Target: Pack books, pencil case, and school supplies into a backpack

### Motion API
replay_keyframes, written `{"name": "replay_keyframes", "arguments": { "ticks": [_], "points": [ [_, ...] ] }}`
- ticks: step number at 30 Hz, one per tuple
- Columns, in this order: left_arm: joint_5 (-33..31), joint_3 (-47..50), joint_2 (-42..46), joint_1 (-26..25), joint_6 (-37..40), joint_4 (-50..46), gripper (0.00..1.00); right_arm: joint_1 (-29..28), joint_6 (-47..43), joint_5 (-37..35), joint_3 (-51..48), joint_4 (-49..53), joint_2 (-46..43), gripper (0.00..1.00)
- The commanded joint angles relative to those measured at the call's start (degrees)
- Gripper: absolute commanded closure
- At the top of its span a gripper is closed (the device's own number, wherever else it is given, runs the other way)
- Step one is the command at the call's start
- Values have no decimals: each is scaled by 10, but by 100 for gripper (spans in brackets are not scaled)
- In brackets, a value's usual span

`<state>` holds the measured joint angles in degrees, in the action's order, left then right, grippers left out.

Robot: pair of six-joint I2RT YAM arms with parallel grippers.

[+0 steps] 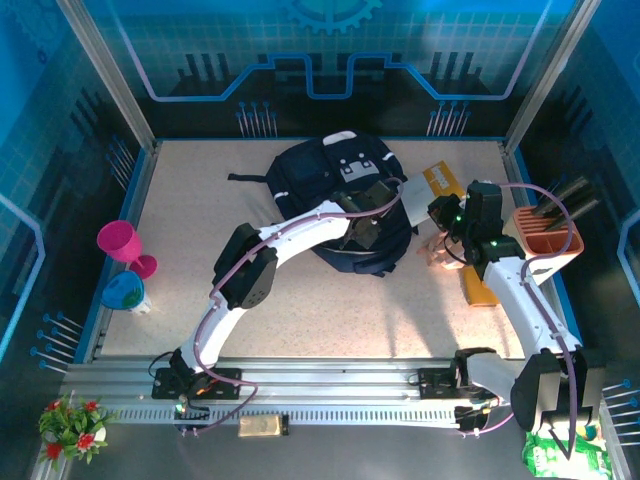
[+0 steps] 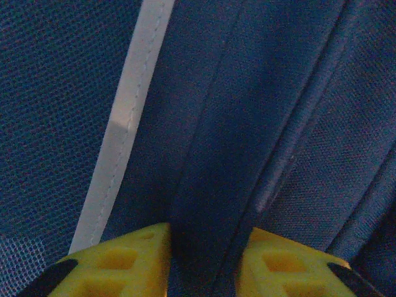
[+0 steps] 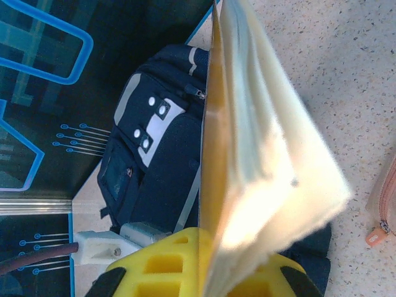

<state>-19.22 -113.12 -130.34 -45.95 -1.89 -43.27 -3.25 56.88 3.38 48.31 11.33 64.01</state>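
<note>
While snug between left gripper (image 2: pixel 201 266) jaws, backpack (image 2: pixel 207 161) fold; book (image 3: pixel 266 161) in right gripper (image 3: pixel 207 266).

I saw a speckled beige tabletop (image 1: pixel 300 310) boxed in by blue circuit-patterned walls (image 1: pixel 330 50), a slotted metal rail (image 1: pixel 330 378) along its near edge.

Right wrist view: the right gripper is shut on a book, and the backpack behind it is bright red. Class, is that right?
No. The backpack is dark navy with pale grey patches, not red; the right wrist view shows it. The right gripper is indeed shut on a book.
</note>
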Motion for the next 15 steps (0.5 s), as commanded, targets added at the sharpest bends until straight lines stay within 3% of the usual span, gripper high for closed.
{"name": "replay_keyframes", "arguments": {
  "ticks": [1, 5, 15],
  "points": [
    [19, -23, 26, 16, -19, -21, 82, 10, -12, -12, 10, 17, -10, 100],
    [69, -20, 41, 34, -33, -19, 98, 14, -18, -18, 13, 26, -18, 100],
    [143, 32, 117, 77, -77, 41, 100, 30, -40, -44, 13, 66, -51, 100]
  ]
}}
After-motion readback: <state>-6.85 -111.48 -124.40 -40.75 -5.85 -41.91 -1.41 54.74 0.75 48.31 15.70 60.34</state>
